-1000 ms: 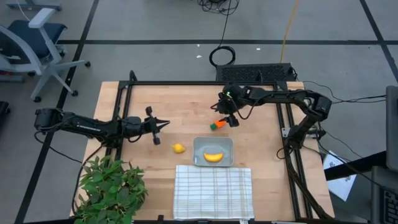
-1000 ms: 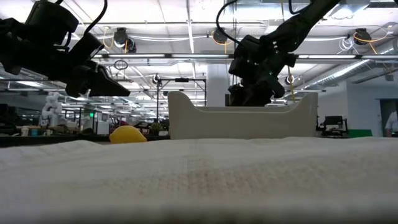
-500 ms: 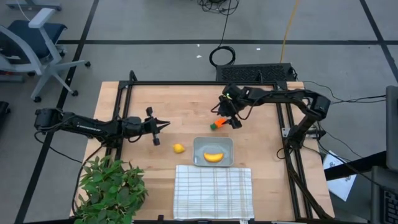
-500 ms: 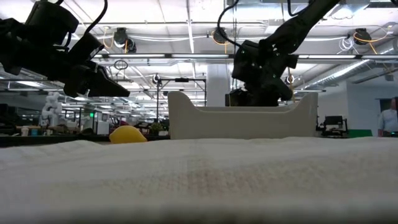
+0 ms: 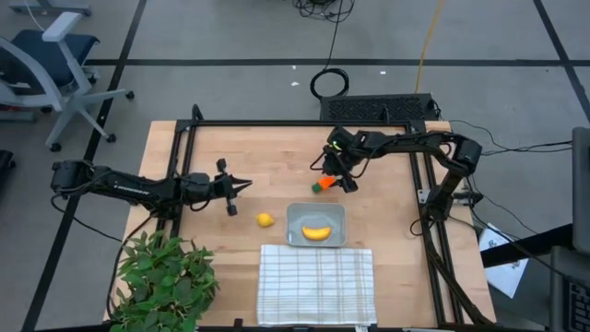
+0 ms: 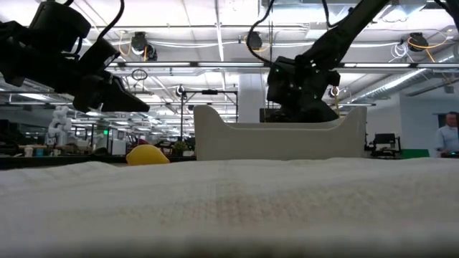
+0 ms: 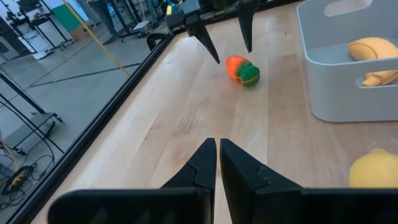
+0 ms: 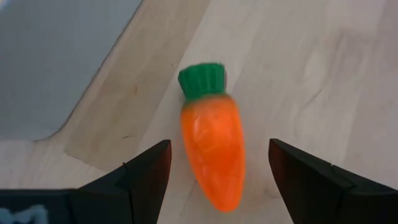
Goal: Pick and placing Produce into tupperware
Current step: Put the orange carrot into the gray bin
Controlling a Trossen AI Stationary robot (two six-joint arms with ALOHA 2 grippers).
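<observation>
The orange carrot with a green top (image 8: 211, 146) lies on the wooden table just beyond the tupperware (image 5: 293, 214), a shallow grey container holding the yellow banana (image 5: 316, 231). My right gripper (image 8: 217, 180) is open and slants down over the carrot's orange end, with a finger on either side and a gap to each. The left wrist view shows these fingers just short of the carrot (image 7: 242, 70). A small round yellow fruit (image 5: 265, 219) rests on the table left of the tupperware. My left gripper (image 5: 247, 184) is shut and hovers left of the fruit.
A white checked cloth (image 5: 316, 284) lies at the near edge in front of the tupperware. A leafy green plant (image 5: 166, 281) stands at the near left corner. A black frame (image 5: 277, 124) rims the table. Bare wood lies between the two grippers.
My right gripper has sunk toward the carrot and tipped a little steeper. It has stayed open. The carrot, fruit, banana and tupperware lie where they were.
</observation>
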